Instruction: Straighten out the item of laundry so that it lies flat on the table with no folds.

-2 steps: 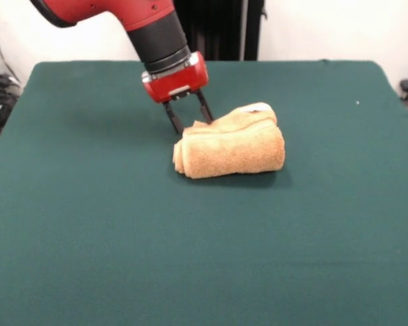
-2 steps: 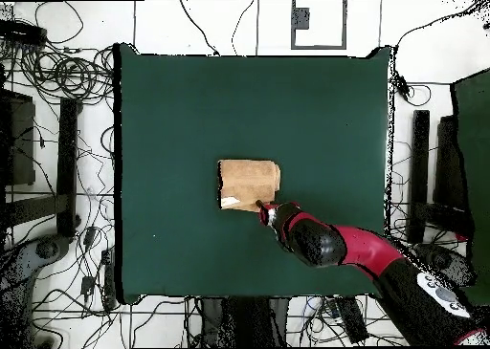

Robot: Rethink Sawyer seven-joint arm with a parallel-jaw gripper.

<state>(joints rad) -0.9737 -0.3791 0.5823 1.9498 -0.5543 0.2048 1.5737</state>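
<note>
The item of laundry (image 1: 232, 144) is an orange-tan terry towel, folded into a thick roll-like bundle near the middle of the green table (image 1: 88, 224). A white patch shows at its far upper edge. My gripper (image 1: 191, 122) comes down at the bundle's far left corner, open, with its two black fingers (image 1: 173, 119) apart. One finger stands just off the towel's left end and the other touches its far edge. From overhead, the towel (image 2: 249, 183) is a short rectangle, with the gripper (image 2: 260, 207) at the lower right corner of it.
The red and black arm (image 2: 364, 254) reaches in from the lower right of the overhead view. Cables (image 2: 57, 73) and dark equipment lie on the floor round the table's edges.
</note>
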